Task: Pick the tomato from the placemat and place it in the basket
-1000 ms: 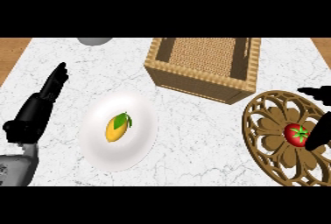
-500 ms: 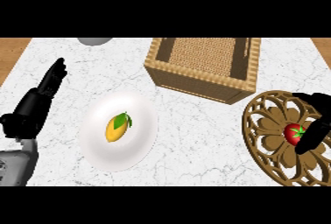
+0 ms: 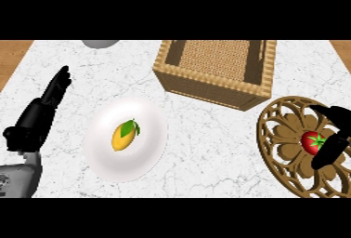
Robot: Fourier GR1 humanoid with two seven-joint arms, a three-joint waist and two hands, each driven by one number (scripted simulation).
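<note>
A red tomato [image 3: 313, 142] with a green stem lies on the round brown openwork placemat [image 3: 284, 139] at the right edge. My right hand [image 3: 333, 142] comes in from the right, its thumb and fingers curving around the tomato's right side and partly hiding it. I cannot see whether they touch it. The woven basket [image 3: 218, 69] stands behind the placemat, at the top centre. My left hand [image 3: 40, 116] rests open at the left, fingers pointing up.
A white plate [image 3: 147, 153] holding a yellow mango [image 3: 123, 135] with a green leaf sits left of centre. A grey round object [image 3: 101, 43] shows at the top edge. Wooden surface borders the marble counter at both upper corners.
My right hand has closed in around the tomato from the right edge. My left hand has stayed in about the same place, fingers still straight.
</note>
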